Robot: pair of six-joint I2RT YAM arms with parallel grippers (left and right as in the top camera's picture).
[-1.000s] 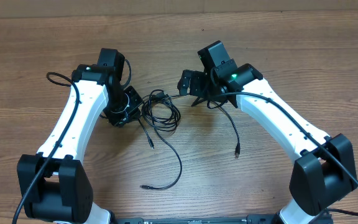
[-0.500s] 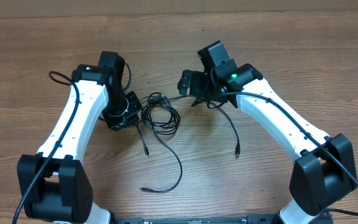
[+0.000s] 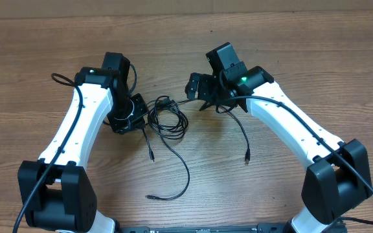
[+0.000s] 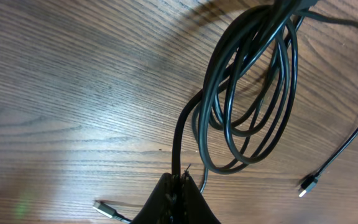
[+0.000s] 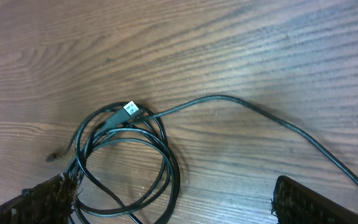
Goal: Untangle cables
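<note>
The cables form a small coiled bundle (image 3: 168, 120) between my two grippers, and the same coil (image 4: 253, 93) fills the upper left wrist view. My left gripper (image 3: 140, 122) is shut on one black strand (image 4: 180, 149) that runs up into the coil. Loose ends with plugs lie at the lower left (image 4: 104, 208) and lower right (image 4: 308, 185). My right gripper (image 5: 173, 205) stands open above the table, its left finger (image 5: 42, 199) at the edge of the coil (image 5: 123, 168). A plug (image 5: 130, 109) sits on the coil's top. Nothing is between the right fingers.
Long strands trail toward the table's front: one ends in a plug (image 3: 151, 156), one curls round to a plug (image 3: 149, 195), and one runs from under the right gripper to a plug (image 3: 247, 158). The wooden table (image 3: 290, 39) spreads on all sides.
My left gripper has shifted slightly toward the front with its strand, and the short strand's plug end has slid a little toward the front. The right arm has not moved.
</note>
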